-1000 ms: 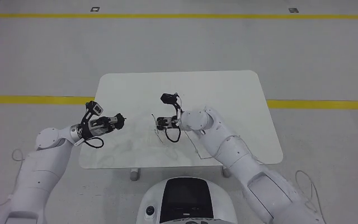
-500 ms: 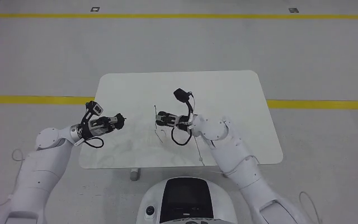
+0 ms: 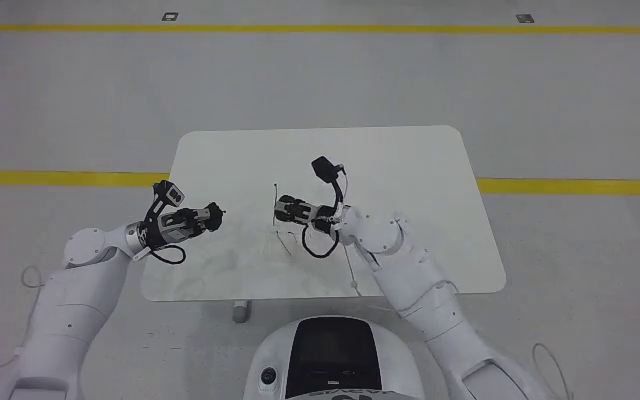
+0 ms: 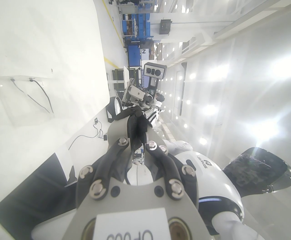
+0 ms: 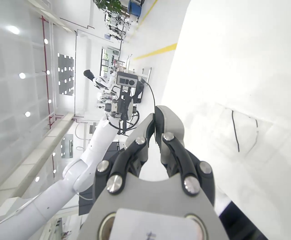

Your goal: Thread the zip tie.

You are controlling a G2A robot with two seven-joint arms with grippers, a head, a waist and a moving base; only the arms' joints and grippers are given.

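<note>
Zip tie (image 5: 154,102) pinched in right end effector (image 5: 155,113), poking fwd past tips; left end effector (image 4: 137,122) pressed together, well apart.

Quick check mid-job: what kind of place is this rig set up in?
Probably a large indoor robotics workshop or test hall: yellow floor lines, blue racks in the background, and another white robot standing farther off.

Open room lies between my left claw (image 3: 216,214), near the table's (image 3: 400,160) left edge, and my right claw (image 3: 281,210) at the middle. The zip tie (image 3: 276,195), pinched in my right claw and standing at the edge of that gap, doesn't bar it. My right arm (image 3: 375,232) lies over the near edge toward the right corner; along the far edge I can pass.
</note>
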